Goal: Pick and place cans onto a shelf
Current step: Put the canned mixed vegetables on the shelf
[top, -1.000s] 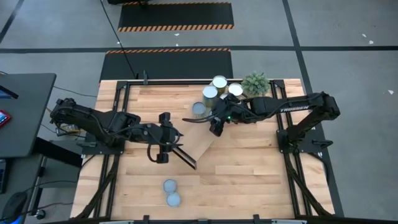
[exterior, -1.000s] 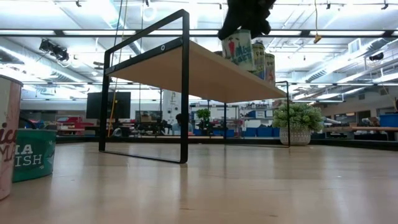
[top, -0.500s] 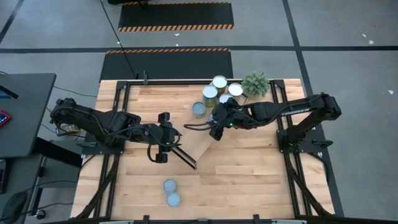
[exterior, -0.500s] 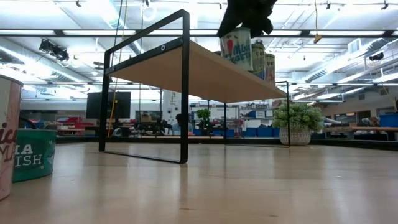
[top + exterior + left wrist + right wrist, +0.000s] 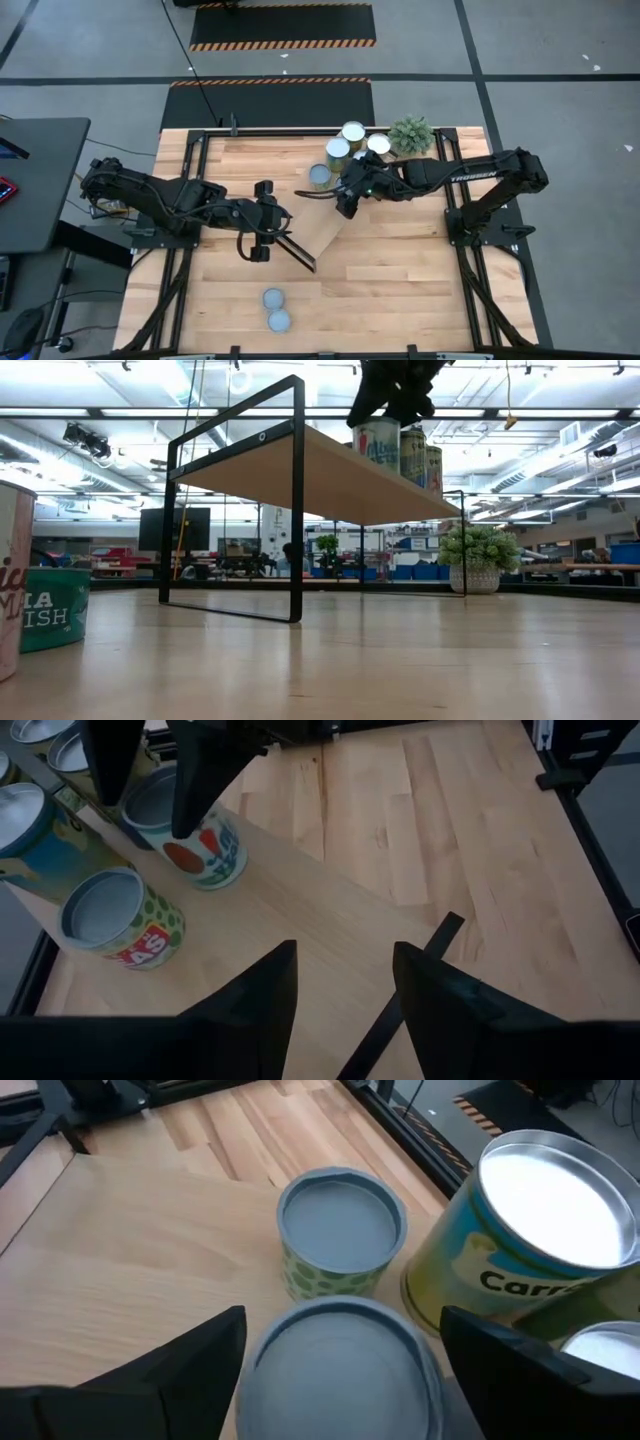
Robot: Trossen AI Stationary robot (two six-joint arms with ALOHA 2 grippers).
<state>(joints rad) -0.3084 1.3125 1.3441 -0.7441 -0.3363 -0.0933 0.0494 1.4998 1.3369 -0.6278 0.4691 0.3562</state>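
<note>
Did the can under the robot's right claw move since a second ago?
Yes. In the low view the can was tilted and lifted above the shelf; now it stands upright on it, with the right gripper open just above.

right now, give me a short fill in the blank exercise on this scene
1. The right gripper has its fingers either side of a grey-topped can standing on the light-wood ____.
2. Two short grey-topped cans stand on the slatted ____ near its front edge.
3. The small green potted ____ sits beside the shelf's far cans.

Missing words: shelf; table; plant

Cans on shelf atop table
</note>
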